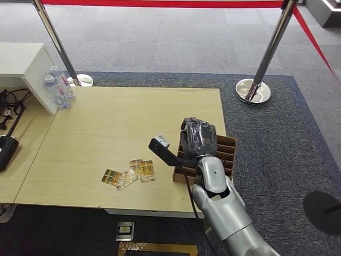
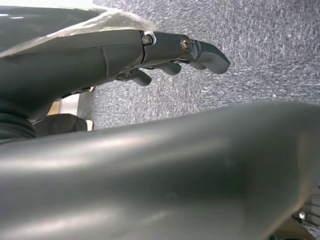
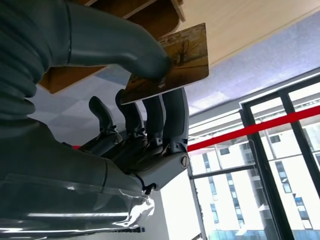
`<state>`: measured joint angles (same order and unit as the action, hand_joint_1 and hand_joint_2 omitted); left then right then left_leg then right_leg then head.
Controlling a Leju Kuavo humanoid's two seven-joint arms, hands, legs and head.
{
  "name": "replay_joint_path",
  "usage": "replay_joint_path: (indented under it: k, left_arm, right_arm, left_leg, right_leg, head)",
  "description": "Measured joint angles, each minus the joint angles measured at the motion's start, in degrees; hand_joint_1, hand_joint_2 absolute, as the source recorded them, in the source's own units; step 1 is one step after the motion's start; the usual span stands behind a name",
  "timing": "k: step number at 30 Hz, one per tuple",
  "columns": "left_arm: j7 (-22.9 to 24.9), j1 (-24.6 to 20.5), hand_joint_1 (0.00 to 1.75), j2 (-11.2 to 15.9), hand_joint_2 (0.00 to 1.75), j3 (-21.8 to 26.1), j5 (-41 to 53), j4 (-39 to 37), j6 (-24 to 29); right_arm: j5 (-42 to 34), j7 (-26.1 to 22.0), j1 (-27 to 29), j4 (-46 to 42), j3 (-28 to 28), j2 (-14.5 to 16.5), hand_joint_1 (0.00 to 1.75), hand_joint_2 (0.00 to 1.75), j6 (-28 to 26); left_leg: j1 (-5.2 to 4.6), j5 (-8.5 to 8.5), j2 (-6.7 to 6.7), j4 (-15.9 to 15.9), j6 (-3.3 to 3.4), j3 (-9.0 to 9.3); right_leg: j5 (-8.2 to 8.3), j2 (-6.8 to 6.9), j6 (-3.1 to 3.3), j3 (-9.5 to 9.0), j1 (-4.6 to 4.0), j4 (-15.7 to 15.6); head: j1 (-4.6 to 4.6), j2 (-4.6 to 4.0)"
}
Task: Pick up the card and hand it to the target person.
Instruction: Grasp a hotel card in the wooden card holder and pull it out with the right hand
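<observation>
Golden-brown card: the card with a tree picture is pinched between the thick thumb and the darker fingers of the right hand.
Right hand: in the head view the right hand sits above the brown slotted box, its back turned up; the card itself is hidden there.
Slotted box: it stands at the surface's near right corner, partly under the silver forearm.
Loose cards: a small fan of cards lies flat on the surface, left of the box and apart from it.
Left hand: the left hand hangs over grey carpet, fingers stretched out and a little apart, holding nothing.
Bottles: water bottles stand at the surface's far left corner, well away from the box.
Barrier: chrome posts with red tape stand on the carpet beyond the box.
</observation>
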<state>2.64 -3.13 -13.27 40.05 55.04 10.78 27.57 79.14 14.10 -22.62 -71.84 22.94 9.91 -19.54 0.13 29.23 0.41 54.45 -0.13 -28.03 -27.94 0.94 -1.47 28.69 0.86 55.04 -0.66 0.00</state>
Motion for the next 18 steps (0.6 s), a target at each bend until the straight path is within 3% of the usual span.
replay_joint_path:
  k: [18]
  left_arm:
    - [0.3, 0.0, 0.0, -0.2, 0.0, 1.1, -0.4, -0.2, 1.0]
  right_arm:
    - [-5.6, -3.6, 0.9, -7.0, 6.0, 0.7, 1.43, 1.75, 1.5]
  left_leg:
    - [0.01, 0.0, 0.0, 0.0, 0.0, -0.03]
  right_leg:
    - [0.0, 0.0, 0.0, 0.01, -0.01, 0.0]
  head:
    - [0.01, 0.0]
